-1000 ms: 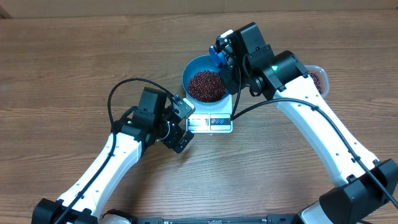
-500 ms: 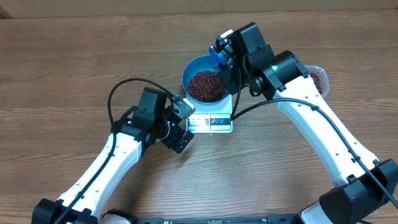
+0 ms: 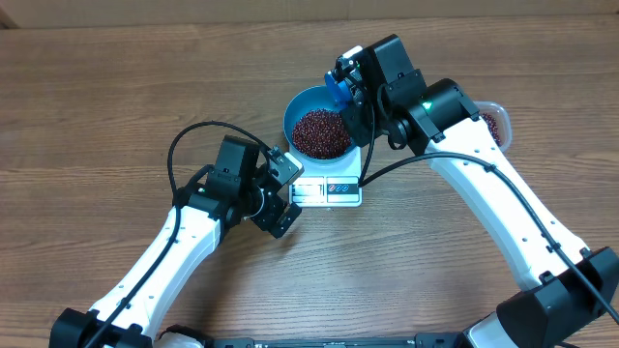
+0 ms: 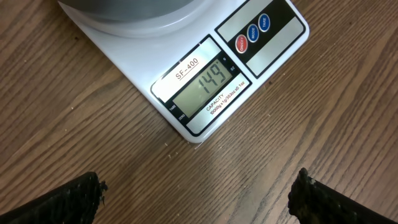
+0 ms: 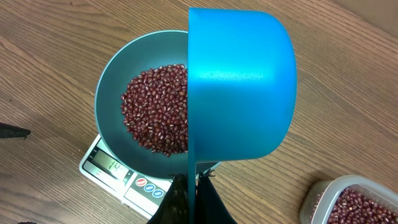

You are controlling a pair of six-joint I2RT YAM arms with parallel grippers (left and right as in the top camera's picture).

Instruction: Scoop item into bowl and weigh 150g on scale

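Blue scoop (image 5: 239,87) tipped over the bowl (image 3: 302,100).
Upper centre of the overhead view, beans (image 3: 321,132) lie in the bowl on the scale (image 3: 329,191), which reads 149; the right gripper (image 5: 194,190) pinches the scoop's handle, and the left gripper (image 4: 196,199) hangs spread beside the scale.

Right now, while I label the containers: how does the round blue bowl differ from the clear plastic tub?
The round bright blue bowl is opaque; the clear rounded-rectangular plastic tub is see-through. The bowl sits on the white square scale; the tub rests on the wooden table. Both hold red-brown beans.
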